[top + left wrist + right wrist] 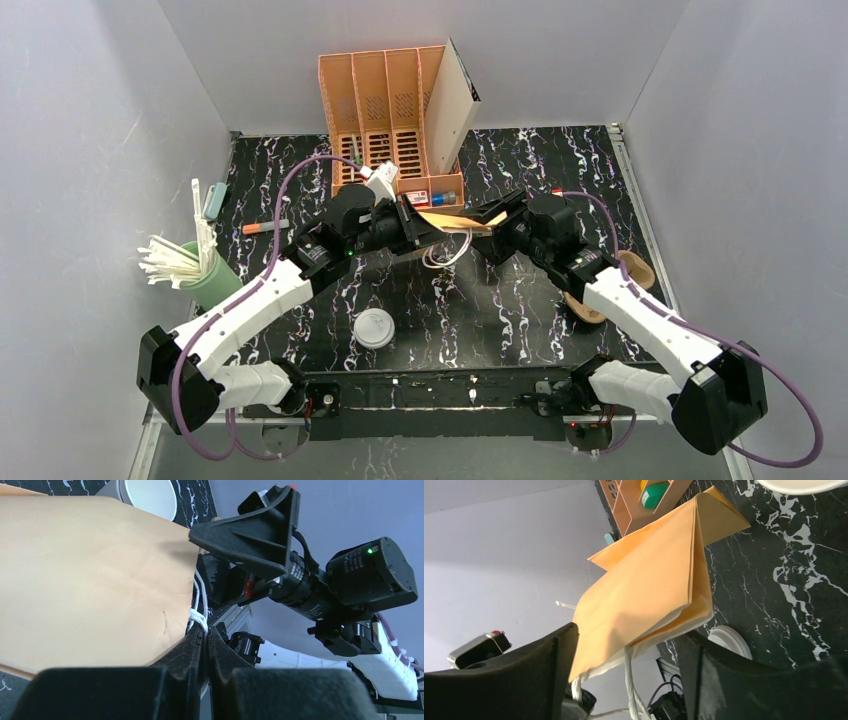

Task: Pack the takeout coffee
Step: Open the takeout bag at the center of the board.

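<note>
Pinching the paper bag (pixel 90 580) by its cord handle (pixel 199 614) in the left end effector (pixel 203 630), straddling its rim with the right end effector (pixel 629 632) gaping wide, needing a slow, even spread, with the white cup (pixel 150 495) waiting on the desk (pixel 774 570) beyond the left pinch.

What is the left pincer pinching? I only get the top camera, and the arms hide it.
Observer: On its wrist camera the left pincer is shut on the paper bag's white string handle.
Operator: And the right pincer?
Observer: Its camera shows it open, a finger on each side of the bag.
Operator: Where's the cup?
Observer: The left wrist camera sees it past the bag, with its lid on.
</note>
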